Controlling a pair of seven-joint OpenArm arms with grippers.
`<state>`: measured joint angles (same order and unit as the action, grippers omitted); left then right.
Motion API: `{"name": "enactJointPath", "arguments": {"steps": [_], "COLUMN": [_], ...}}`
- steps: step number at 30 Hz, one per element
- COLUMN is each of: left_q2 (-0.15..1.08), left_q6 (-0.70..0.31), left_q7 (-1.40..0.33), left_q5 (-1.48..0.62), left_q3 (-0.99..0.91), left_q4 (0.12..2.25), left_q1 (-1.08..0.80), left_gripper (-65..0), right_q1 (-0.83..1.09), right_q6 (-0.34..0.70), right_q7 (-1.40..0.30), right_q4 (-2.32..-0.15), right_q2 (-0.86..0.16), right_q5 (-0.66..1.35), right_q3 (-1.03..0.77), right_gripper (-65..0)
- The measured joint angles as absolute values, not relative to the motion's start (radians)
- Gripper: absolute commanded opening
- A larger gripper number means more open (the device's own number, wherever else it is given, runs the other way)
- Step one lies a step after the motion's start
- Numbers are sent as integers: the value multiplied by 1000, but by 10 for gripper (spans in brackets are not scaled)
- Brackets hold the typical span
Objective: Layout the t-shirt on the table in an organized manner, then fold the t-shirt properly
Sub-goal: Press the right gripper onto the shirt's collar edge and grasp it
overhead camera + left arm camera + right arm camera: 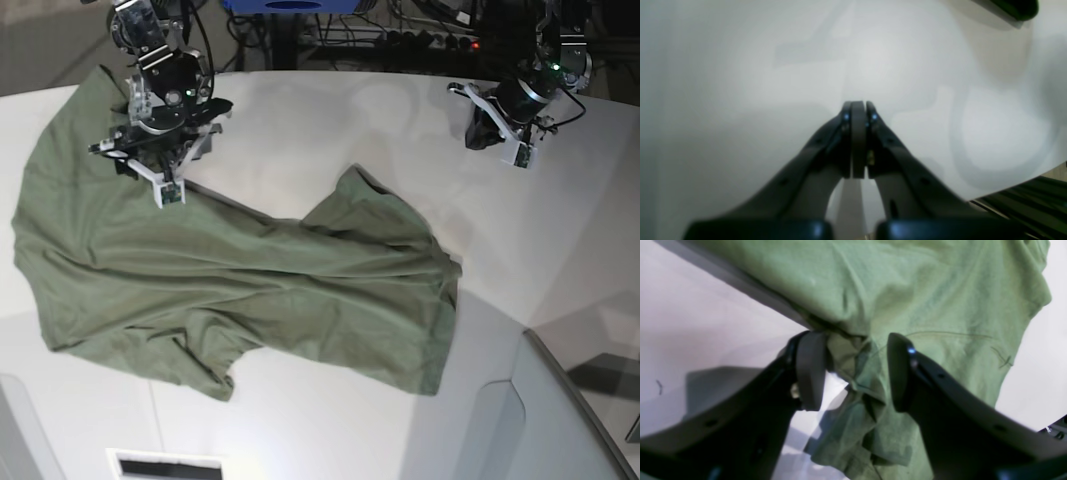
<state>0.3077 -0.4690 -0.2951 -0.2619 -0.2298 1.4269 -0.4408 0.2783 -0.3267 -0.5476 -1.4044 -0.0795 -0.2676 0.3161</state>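
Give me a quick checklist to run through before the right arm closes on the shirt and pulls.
1. Fabric between the right gripper jaws: ok, a bunched fold of the t-shirt sits there.
2. Jaws closed on it: not ok, a gap remains.
3. Left gripper clear of cloth: ok, shut over bare table.
4. Shirt laid flat: not ok, crumpled and wrinkled.
5. Shirt fully on the table: cannot tell, though the left edge is in view.

Grey angled panel (560, 420) at the lower right corner, beside the white surface's curved edge. Tangle of dark cables (400, 30) along the far side, with a small red indicator light (476, 45). Blue object (290, 6) at top centre, partly cut off.
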Motion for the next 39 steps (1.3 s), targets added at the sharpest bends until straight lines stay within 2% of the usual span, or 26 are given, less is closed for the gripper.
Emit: {"name": "enactJointPath", "arguments": {"steps": [5, 7, 11, 16, 20, 29, 31, 37, 39], "left_q2": [307, 308, 308, 308, 306, 307, 307, 307, 307], "left_q6": [-469, -469, -469, -469, -469, -469, -469, -469, -469], "left_q7": [-295, -295, -295, -295, -295, -295, -295, -295, -295], "left_q5": [-262, -262, -262, -262, -262, -262, -262, -262, -262], "left_q3": [-229, -229, -229, -228, -228, -228, -228, -228, -228], "left_q4": [1427, 1427, 1427, 1428, 1429, 1429, 1429, 1429, 1429], "left_q1": [-441, -440, -441, -440, -440, -441, -441, -440, -440], "left_gripper": [-650, -650, -650, -650, -650, -650, -650, -650, -650], "right_q1": [316, 336, 331, 332, 331, 351, 373, 374, 369], "right_q6": [-324, -323, -304, -305, -303, -292, -288, -289, -290], "right_q7": [-537, -529, -545, -550, -550, -583, -606, -613, -603], "right_q4": [-1435, -1447, -1441, -1439, -1439, -1479, -1510, -1536, -1530], "right_q2": [-79, -77, -60, -52, -52, -60, -63, -63, -63], "right_q5": [-258, -259, -236, -243, -236, -220, -212, -213, -214], "right_q3": [316, 318, 318, 318, 318, 318, 318, 318, 318], "right_gripper": [-323, -350, -578, -569, -650, -645, -599, -273, -248]}}
